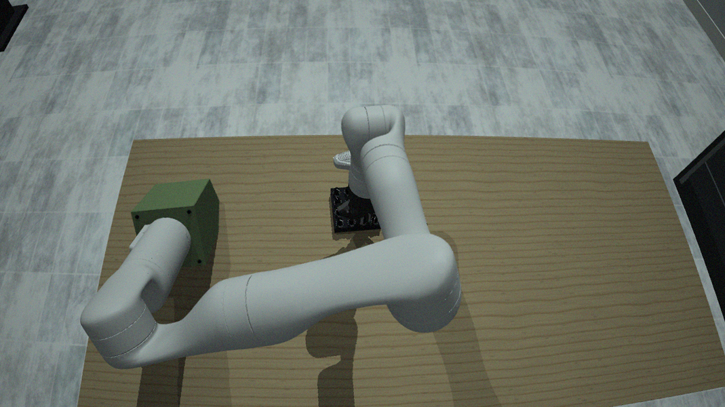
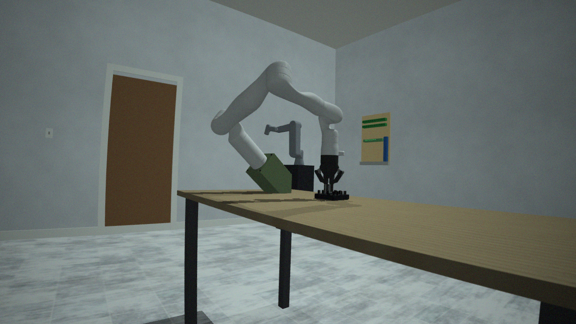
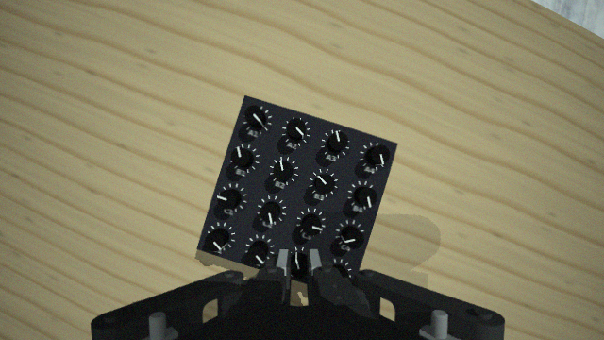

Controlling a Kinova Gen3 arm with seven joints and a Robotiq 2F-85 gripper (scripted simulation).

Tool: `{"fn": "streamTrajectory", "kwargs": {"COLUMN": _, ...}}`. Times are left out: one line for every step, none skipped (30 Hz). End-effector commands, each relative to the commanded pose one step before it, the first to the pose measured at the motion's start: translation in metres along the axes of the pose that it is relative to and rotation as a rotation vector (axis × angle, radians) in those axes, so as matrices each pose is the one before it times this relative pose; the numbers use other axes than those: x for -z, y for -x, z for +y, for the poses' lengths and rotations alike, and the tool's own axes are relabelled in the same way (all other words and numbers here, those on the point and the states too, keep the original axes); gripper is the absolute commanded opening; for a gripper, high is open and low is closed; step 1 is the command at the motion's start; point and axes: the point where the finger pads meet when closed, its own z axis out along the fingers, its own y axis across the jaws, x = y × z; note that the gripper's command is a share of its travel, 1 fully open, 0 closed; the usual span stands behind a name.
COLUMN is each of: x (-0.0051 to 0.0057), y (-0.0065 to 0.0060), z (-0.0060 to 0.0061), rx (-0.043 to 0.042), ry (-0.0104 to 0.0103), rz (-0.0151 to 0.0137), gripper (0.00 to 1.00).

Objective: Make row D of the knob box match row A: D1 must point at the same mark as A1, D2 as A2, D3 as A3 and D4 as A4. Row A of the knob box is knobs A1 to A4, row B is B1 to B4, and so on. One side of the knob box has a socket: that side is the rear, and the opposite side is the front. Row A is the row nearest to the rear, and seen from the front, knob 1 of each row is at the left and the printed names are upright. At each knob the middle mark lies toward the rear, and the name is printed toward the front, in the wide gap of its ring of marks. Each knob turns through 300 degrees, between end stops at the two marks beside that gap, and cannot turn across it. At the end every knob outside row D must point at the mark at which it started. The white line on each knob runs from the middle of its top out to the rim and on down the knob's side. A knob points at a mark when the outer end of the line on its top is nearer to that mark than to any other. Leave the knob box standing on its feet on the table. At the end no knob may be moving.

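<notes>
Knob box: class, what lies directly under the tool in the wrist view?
A bottom-row knob, pinched between the tool fingers; its white line shows. The neighbouring knob and box edge are partly covered.

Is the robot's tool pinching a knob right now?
Yes. The tool is shut on a knob of the knob box; both fingers flank it.

I see the table (image 3: 472, 142) as matt light wood with wavy grain. Knob box (image 3: 302, 161) looks matt black plastic, knobs a bit glossier. Arm shell (image 1: 294, 292) smooth satin white. Hand (image 3: 298, 265) matt black, pale grey pads (image 3: 282, 263). Floor (image 1: 250, 36) mottled grey tile.
</notes>
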Motion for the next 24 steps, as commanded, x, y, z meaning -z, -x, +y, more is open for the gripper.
{"fn": "streamTrajectory", "kwargs": {"x": 0.00079, "y": -0.00028, "z": 0.00054, "rx": -0.01064, "ry": 0.00205, "rz": 0.00029, "gripper": 0.08}}
{"fn": "streamTrajectory", "kwargs": {"x": 0.0, "y": 0.0, "z": 0.0, "rx": 0.0, "ry": 0.0, "rz": 0.0, "gripper": 0.08}}
{"fn": "streamTrajectory", "kwargs": {"x": 0.0, "y": 0.0, "z": 0.0, "rx": 0.0, "ry": 0.0, "rz": 0.0, "gripper": 0.08}}
{"fn": "streamTrajectory", "kwargs": {"x": 0.0, "y": 0.0, "z": 0.0, "rx": -0.00488, "ry": 0.0, "rz": 0.0, "gripper": 0.08}}
{"fn": "streamTrajectory", "kwargs": {"x": 0.0, "y": 0.0, "z": 0.0, "rx": -0.0044, "ry": 0.0, "rz": 0.0, "gripper": 0.08}}
{"fn": "streamTrajectory", "kwargs": {"x": 0.0, "y": 0.0, "z": 0.0, "rx": -0.00393, "ry": 0.0, "rz": 0.0, "gripper": 0.08}}
{"fn": "streamTrajectory", "kwargs": {"x": 0.0, "y": 0.0, "z": 0.0, "rx": -0.00348, "ry": 0.0, "rz": 0.0, "gripper": 0.08}}
{"fn": "streamTrajectory", "kwargs": {"x": 0.0, "y": 0.0, "z": 0.0, "rx": -0.00305, "ry": 0.0, "rz": 0.0, "gripper": 0.08}}
{"fn": "streamTrajectory", "kwargs": {"x": 0.0, "y": 0.0, "z": 0.0, "rx": -0.00264, "ry": 0.0, "rz": 0.0, "gripper": 0.08}}
{"fn": "streamTrajectory", "kwargs": {"x": 0.0, "y": 0.0, "z": 0.0, "rx": -0.00224, "ry": 0.0, "rz": 0.0, "gripper": 0.08}}
{"fn": "streamTrajectory", "kwargs": {"x": 0.0, "y": 0.0, "z": 0.0, "rx": -0.00187, "ry": 0.0, "rz": 0.0, "gripper": 0.08}}
{"fn": "streamTrajectory", "kwargs": {"x": 0.0, "y": 0.0, "z": 0.0, "rx": -0.00153, "ry": 0.0, "rz": 0.0, "gripper": 0.08}}
{"fn": "streamTrajectory", "kwargs": {"x": 0.0, "y": 0.0, "z": 0.0, "rx": -0.00122, "ry": 0.0, "rz": 0.0, "gripper": 0.08}}
{"fn": "streamTrajectory", "kwargs": {"x": 0.0, "y": 0.0, "z": 0.0, "rx": -0.00093, "ry": 0.0, "rz": 0.0, "gripper": 0.08}}
{"fn": "streamTrajectory", "kwargs": {"x": 0.0, "y": 0.0, "z": 0.0, "rx": -0.00068, "ry": 0.0, "rz": 0.0, "gripper": 0.08}}
{"fn": "streamTrajectory", "kwargs": {"x": 0.0, "y": 0.0, "z": 0.0, "rx": -0.00047, "ry": 0.0, "rz": 0.0, "gripper": 0.08}}
{"fn": "streamTrajectory", "kwargs": {"x": 0.0, "y": 0.0, "z": 0.0, "rx": -0.00029, "ry": 0.0, "rz": 0.0, "gripper": 0.08}}
{"fn": "streamTrajectory", "kwargs": {"x": 0.0, "y": 0.0, "z": 0.0, "rx": -0.00015, "ry": 0.0, "rz": 0.0, "gripper": 0.08}}
{"fn": "streamTrajectory", "kwargs": {"x": 0.0, "y": 0.0, "z": 0.0, "rx": 0.0, "ry": 0.0, "rz": 0.0, "gripper": 0.08}}
{"fn": "streamTrajectory", "kwargs": {"x": 0.0, "y": 0.0, "z": 0.0, "rx": 0.0, "ry": 0.0, "rz": 0.0, "gripper": 0.08}}
{"fn": "streamTrajectory", "kwargs": {"x": 0.0, "y": 0.0, "z": 0.0, "rx": -0.00006, "ry": 0.0, "rz": 0.0, "gripper": 0.08}}
{"fn": "streamTrajectory", "kwargs": {"x": 0.0, "y": 0.0, "z": 0.0, "rx": -0.00001, "ry": 0.0, "rz": 0.0, "gripper": 0.08}}
{"fn": "streamTrajectory", "kwargs": {"x": 0.0, "y": 0.0, "z": 0.0, "rx": 0.0, "ry": 0.0, "rz": 0.0, "gripper": 0.08}}
{"fn": "streamTrajectory", "kwargs": {"x": 0.0, "y": 0.0, "z": 0.0, "rx": 0.0, "ry": 0.0, "rz": 0.0, "gripper": 0.08}}
